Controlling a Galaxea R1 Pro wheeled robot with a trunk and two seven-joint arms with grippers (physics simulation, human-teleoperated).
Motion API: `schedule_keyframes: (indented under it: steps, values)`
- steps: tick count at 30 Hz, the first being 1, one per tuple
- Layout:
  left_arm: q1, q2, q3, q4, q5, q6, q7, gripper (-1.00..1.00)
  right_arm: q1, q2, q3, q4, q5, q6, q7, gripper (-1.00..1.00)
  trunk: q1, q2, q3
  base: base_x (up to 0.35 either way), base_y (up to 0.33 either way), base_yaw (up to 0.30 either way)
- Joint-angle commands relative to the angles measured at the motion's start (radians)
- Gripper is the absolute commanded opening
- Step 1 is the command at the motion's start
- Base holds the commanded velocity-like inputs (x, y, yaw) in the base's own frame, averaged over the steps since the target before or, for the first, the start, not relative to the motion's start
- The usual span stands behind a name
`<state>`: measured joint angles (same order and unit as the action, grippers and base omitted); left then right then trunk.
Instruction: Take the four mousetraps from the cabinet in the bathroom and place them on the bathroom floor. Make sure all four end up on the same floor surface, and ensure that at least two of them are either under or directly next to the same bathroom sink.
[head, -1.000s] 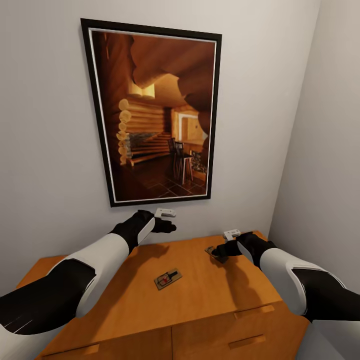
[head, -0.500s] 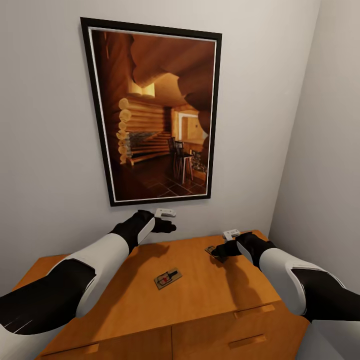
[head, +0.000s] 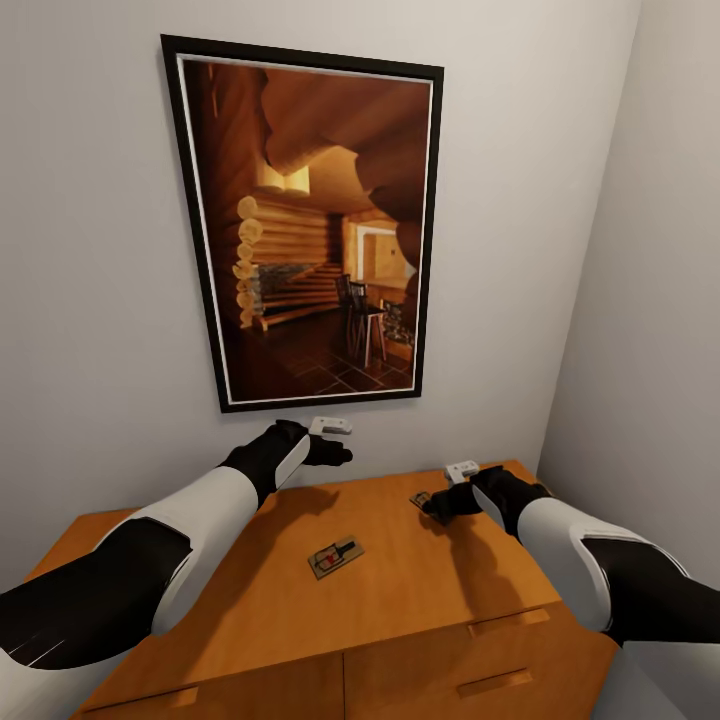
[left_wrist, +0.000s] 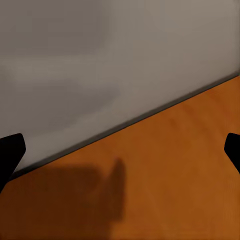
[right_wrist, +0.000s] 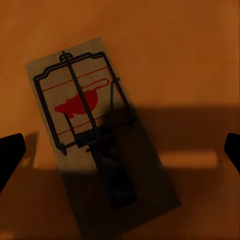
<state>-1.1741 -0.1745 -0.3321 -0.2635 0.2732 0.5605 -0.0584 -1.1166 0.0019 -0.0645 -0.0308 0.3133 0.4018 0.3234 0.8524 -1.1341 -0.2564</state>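
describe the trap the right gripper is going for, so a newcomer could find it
On the orange-brown cabinet top below the framed log-cabin picture, look to the back right near the corner. That mousetrap lies flat beneath the open right gripper; the other trap lies mid-cabinet, alone.

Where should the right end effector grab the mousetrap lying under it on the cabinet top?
Probably across the two long edges of the mousetrap, coming straight down from above. It lies flat on the cabinet, wire parts up, between the open fingers of the right end effector.

Two mousetraps (head: 335, 557) (head: 421, 500) apart on the cabinet (head: 250, 610).
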Motion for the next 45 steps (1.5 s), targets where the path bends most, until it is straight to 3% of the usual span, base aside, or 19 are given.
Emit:
schedule_keyframes:
  steps: [1,29,30,45]
  values:
    - [-0.001,0.0,-0.002,0.0,0.004,0.004,0.0,1.0,0.0,0.0,-0.007,0.0,0.01,0.006,0.004,1.0,0.0,-0.001,-0.001,0.0,0.0,0.0]
    - [-0.001,0.0,-0.002,-0.001,0.004,0.004,0.0,1.0,0.001,0.0,-0.007,0.017,0.012,0.005,-0.018,1.0,0.0,-0.001,-0.001,0.0,0.0,0.0]
    - [-0.001,0.0,-0.002,-0.001,0.004,0.004,0.0,1.0,0.001,0.0,-0.006,0.018,0.012,0.006,-0.02,-1.0,0.0,-0.001,-0.001,0.0,0.0,0.0]
    - [-0.001,0.0,-0.002,-0.002,0.004,0.004,0.0,1.0,0.001,0.0,-0.006,0.023,0.014,0.006,-0.027,-1.0,0.0,-0.001,-0.001,0.0,0.0,0.0]
